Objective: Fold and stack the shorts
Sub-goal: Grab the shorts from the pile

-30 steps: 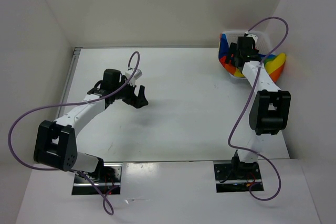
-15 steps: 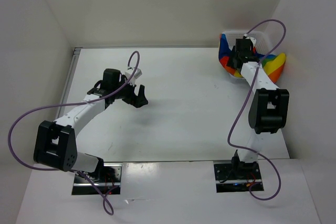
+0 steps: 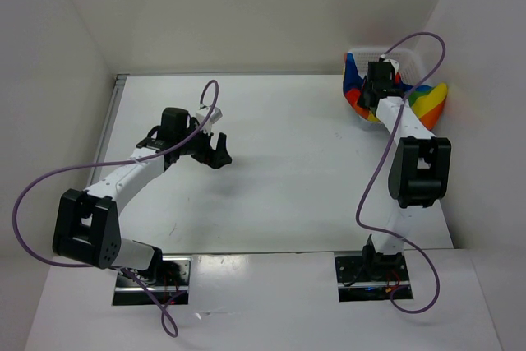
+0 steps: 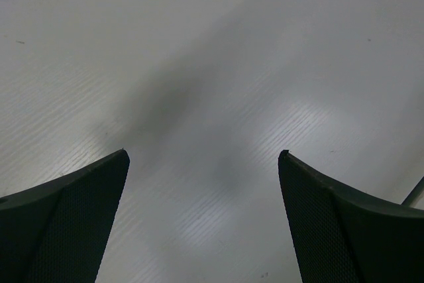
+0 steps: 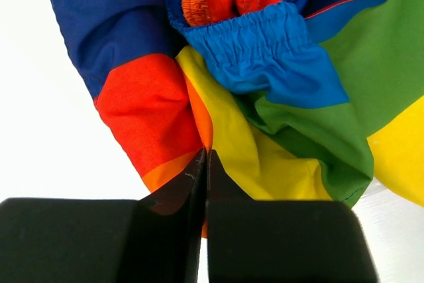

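Note:
The rainbow-striped shorts [image 3: 429, 100] lie bunched in a white mesh basket [image 3: 404, 59] at the table's far right corner. In the right wrist view the shorts [image 5: 265, 97] fill the frame, red, orange, yellow, green and blue, with a gathered blue hem and orange waistband at the top. My right gripper [image 5: 207, 157] is shut on a fold of the shorts where orange meets yellow; from above the right gripper [image 3: 376, 96] sits over the basket's near-left part. My left gripper [image 3: 218, 154] hangs open over bare table left of centre, its fingers [image 4: 73, 217] wide apart with nothing between them.
White walls close in the table at the back and both sides. A purple cable loops over each arm, the right one [image 3: 427, 39] arching above the basket. The left wrist view holds only white table [image 4: 212, 64] with the gripper's shadow.
The right gripper has closed from open onto the shorts' fabric, shifting slightly into the basket. The left arm has stayed still.

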